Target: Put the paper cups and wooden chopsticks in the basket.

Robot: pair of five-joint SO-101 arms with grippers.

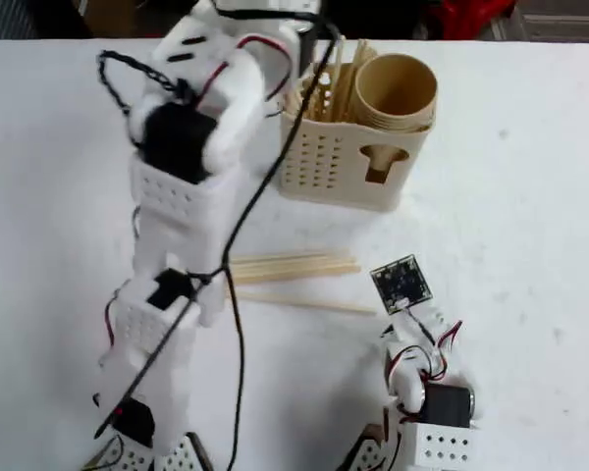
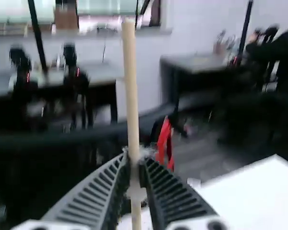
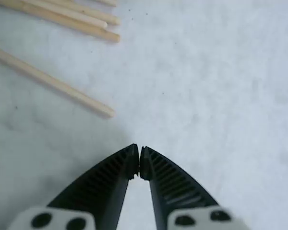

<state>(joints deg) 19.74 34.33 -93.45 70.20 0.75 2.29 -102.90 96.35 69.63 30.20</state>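
A white desk (image 1: 530,245) fills the high view, with dark furniture in the room beyond its far edge. At the left, the left arm (image 1: 177,206) rises off the desk and leans toward the basket. The left gripper (image 2: 134,165) has its fingers (image 2: 110,184) pinched tight on one wooden chopstick (image 2: 130,86), which stands upright between them. Toward the middle, a bundle of chopsticks (image 1: 294,265) lies flat on the desk, with a single chopstick (image 1: 309,302) just beside it. Behind these stands the cream basket (image 1: 319,162), holding more chopsticks (image 1: 342,74) and a stack of paper cups (image 1: 398,90). At the right, the right gripper (image 3: 138,158) points down at bare desk near the single chopstick's end, fingertips touching and empty.
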